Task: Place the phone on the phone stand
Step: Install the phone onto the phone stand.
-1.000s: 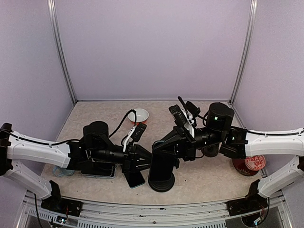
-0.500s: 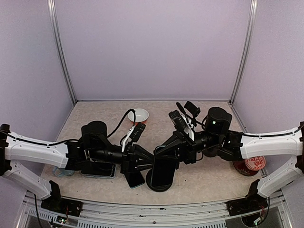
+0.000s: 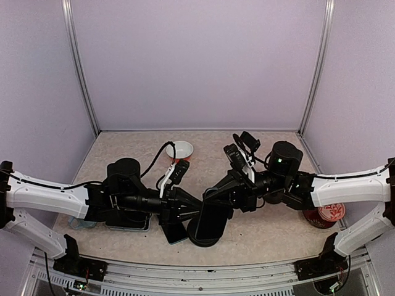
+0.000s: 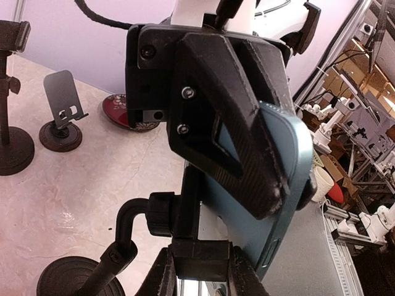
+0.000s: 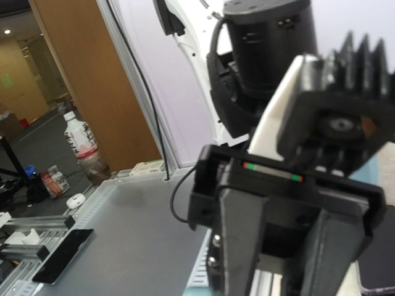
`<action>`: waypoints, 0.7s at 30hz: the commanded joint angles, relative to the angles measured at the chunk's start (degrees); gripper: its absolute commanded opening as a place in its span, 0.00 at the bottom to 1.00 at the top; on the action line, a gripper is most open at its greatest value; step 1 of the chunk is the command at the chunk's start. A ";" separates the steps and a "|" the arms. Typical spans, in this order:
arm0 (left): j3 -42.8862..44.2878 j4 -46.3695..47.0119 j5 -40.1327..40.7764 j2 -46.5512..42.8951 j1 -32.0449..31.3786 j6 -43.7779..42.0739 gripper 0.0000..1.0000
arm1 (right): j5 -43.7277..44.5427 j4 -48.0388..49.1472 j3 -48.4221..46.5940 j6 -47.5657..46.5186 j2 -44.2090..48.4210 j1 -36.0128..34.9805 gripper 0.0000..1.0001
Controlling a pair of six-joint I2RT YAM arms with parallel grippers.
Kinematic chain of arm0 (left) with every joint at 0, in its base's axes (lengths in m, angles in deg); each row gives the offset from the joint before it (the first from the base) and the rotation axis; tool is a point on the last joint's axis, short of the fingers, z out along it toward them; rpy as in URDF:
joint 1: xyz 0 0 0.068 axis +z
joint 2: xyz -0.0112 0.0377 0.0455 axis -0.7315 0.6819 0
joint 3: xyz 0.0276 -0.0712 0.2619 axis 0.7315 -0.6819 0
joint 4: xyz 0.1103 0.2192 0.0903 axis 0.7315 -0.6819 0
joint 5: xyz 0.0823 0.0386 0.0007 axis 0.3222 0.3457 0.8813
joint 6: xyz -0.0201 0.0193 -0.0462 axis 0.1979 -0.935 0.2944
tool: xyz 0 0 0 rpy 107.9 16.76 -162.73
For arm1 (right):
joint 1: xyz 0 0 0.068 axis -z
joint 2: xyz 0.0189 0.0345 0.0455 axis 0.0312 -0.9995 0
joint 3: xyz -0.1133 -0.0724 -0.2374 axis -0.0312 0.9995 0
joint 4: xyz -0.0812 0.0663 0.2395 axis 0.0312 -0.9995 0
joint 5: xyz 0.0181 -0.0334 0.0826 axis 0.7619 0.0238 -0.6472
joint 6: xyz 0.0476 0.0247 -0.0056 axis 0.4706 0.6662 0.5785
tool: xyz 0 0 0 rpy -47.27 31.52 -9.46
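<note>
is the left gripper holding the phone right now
No, the left wrist view shows the blue phone clamped between the right gripper's fingers.

Arms reach inward, left gripper (image 3: pixel 190 211) clamped, right gripper (image 3: pixel 211 196) closed
</note>
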State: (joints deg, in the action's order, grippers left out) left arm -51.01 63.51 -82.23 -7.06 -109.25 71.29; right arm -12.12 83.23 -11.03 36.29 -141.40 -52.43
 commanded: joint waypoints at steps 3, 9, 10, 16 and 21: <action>2.35 3.13 -2.64 -5.88 -0.18 -2.46 0.00 | -0.21 -8.40 2.54 -1.85 2.66 6.06 0.00; 1.67 1.05 1.11 -8.27 0.24 -3.32 0.00 | -0.32 -12.95 2.19 -3.60 3.29 7.34 0.00; 1.53 0.85 1.43 -8.62 0.46 -3.32 0.00 | -0.33 -13.45 2.15 -3.73 3.33 7.49 0.00; 0.94 1.25 1.94 -9.16 0.91 -2.73 0.00 | 0.32 -14.50 1.89 -2.97 2.18 7.72 0.00; 1.27 2.04 2.16 -7.20 0.59 -1.74 0.00 | -0.68 -13.06 0.74 0.10 0.33 7.64 0.00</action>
State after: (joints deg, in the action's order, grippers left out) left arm -51.04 58.42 -77.51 -11.13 -109.07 69.76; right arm -11.64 76.63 -10.76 34.67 -139.72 -47.67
